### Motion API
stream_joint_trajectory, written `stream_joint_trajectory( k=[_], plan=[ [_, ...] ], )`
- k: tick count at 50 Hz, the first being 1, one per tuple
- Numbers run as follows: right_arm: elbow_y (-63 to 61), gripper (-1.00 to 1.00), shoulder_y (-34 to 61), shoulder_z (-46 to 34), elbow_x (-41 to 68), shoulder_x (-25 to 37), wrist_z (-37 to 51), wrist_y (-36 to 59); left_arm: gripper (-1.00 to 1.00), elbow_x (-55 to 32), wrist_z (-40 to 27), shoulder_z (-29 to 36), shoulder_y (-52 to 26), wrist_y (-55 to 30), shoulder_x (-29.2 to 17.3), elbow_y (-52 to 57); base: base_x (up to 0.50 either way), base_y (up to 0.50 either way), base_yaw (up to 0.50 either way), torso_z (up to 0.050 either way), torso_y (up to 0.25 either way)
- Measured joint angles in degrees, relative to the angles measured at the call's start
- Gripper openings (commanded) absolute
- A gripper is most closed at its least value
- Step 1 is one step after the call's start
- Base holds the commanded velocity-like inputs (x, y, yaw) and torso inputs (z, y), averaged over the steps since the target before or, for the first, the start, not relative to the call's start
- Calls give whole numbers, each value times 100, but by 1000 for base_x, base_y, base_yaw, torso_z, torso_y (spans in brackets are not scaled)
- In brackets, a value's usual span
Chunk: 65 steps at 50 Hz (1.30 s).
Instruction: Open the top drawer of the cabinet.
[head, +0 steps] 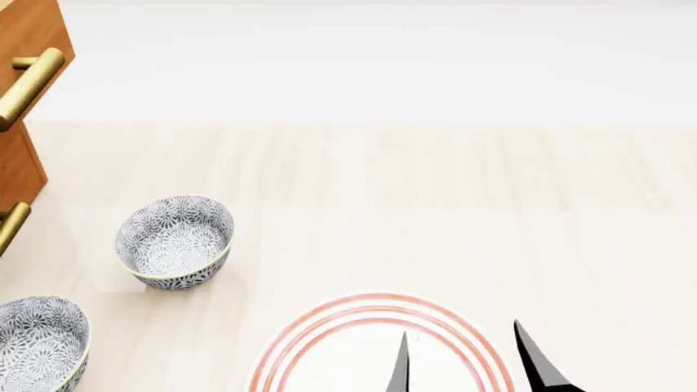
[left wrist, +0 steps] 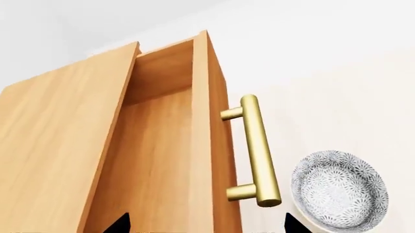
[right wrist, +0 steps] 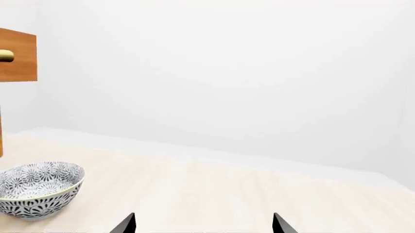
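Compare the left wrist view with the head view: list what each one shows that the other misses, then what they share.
Only the left wrist view shows the pulled-out top drawer's pale inner sides, the left gripper with its tips spread apart, and the cabinet's top.

Only the head view shows the lower drawer handle, a second patterned bowl, the red-ringed plate and the right gripper over it.

Both show the top drawer's brass handle, a patterned bowl and the light tabletop.
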Motion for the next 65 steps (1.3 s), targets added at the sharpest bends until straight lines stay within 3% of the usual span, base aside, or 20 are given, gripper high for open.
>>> stream_joint_trajectory(
  k=[42,65],
  plan=[
    [115,100,-1,-75,11,36,33,-54,100,-88,-1234,-738,85,764,375,-1646,0,0,0,0,0],
    [137,100,2,-75,62,70,53,-57,100,140,-824,-277,337,782,548,-1190,0,0,0,0,0]
  ],
)
